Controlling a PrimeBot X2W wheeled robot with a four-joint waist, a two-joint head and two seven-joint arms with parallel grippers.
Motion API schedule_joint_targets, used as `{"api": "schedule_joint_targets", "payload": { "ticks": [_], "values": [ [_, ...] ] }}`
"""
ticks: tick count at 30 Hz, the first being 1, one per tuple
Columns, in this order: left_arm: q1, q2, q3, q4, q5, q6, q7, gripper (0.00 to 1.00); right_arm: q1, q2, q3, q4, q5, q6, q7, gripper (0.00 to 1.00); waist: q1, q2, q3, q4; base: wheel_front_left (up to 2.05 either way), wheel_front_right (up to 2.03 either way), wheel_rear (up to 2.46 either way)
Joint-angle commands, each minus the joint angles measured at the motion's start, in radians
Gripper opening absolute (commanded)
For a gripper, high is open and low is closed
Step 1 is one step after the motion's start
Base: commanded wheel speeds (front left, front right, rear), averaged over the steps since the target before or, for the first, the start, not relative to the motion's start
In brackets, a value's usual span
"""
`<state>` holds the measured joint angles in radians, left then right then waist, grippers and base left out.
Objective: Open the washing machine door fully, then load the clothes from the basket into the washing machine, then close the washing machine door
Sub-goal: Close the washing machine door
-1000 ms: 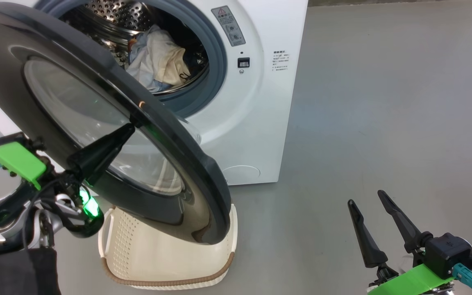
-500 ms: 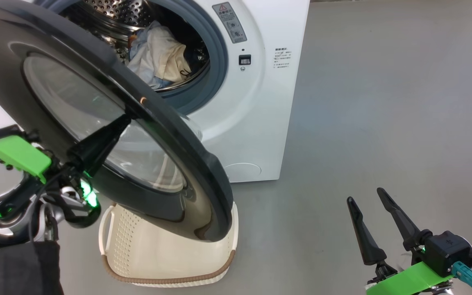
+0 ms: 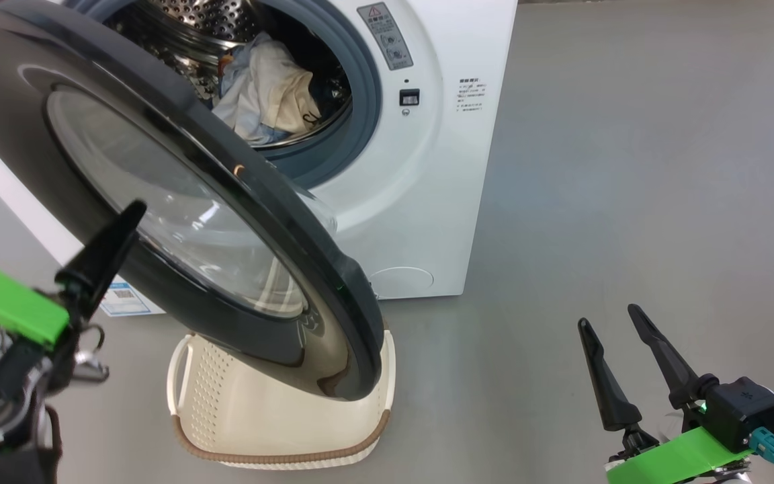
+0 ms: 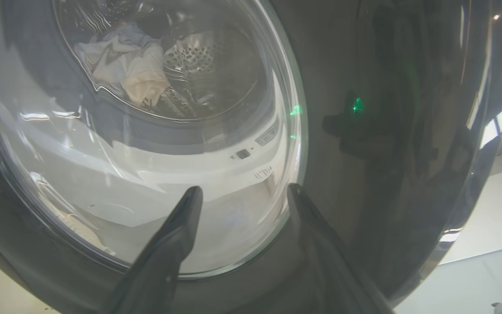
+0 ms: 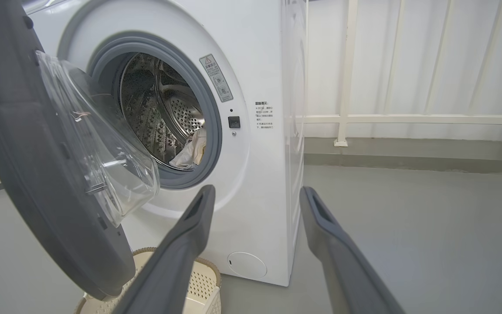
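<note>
The washing machine [image 3: 427, 202] stands with its door [image 3: 279, 222] swung half open, black rim and glass bowl facing me. The clothes [image 3: 266, 87], cream and light blue, lie inside the steel drum. They also appear through the glass in the left wrist view as clothes [image 4: 124, 69]. My left gripper [image 4: 242, 192] is open, just off the door's outer face, holding nothing. One of its fingers [image 3: 101, 252] rises at the lower left. The basket [image 3: 279, 460] sits on the floor under the door's lower edge, with nothing visible inside. My right gripper [image 3: 607, 317] is open and holds nothing at the lower right.
Bare grey floor stretches to the right of the machine. A white railing [image 5: 347, 117] runs along the wall behind it. The open door overhangs the basket's back half. A round white flap [image 3: 400, 282] sits low on the machine's front.
My left gripper has opened and drawn back down and left, off the door's rim. The door stays half open. The right arm has barely moved.
</note>
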<state>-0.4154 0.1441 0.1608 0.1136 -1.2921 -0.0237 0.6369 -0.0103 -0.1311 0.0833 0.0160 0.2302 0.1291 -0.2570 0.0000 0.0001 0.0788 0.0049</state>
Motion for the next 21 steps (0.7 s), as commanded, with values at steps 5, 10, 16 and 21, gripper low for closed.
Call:
{"api": "schedule_joint_targets", "payload": {
  "ticks": [5, 10, 16, 21],
  "values": [
    [0.061, 0.062, 0.004, -0.062, 0.138, -0.060, -0.101, 1.00, -0.010, -0.007, 0.012, -0.028, -0.006, 0.002, -0.005, 1.00, 0.0000, -0.0001, -0.011, -0.003, 0.00, 0.00, 0.00],
    [0.144, 0.076, -0.027, -0.089, 0.295, -0.090, -0.254, 1.00, 0.002, -0.011, 0.007, -0.030, -0.007, 0.002, -0.005, 1.00, 0.0000, -0.0001, -0.027, -0.009, 0.00, 0.00, 0.00],
    [0.244, 0.094, -0.071, -0.096, 0.460, -0.104, -0.475, 1.00, 0.017, -0.015, 0.003, -0.031, -0.006, 0.002, -0.005, 1.00, 0.0000, -0.0001, -0.045, -0.020, 0.00, 0.00, 0.00],
    [0.311, 0.115, -0.125, -0.071, 0.589, -0.106, -0.637, 1.00, 0.028, -0.019, 0.002, -0.031, -0.004, 0.002, -0.005, 1.00, 0.0000, -0.0001, -0.054, -0.024, 0.00, 0.00, 0.00]
  ]
}}
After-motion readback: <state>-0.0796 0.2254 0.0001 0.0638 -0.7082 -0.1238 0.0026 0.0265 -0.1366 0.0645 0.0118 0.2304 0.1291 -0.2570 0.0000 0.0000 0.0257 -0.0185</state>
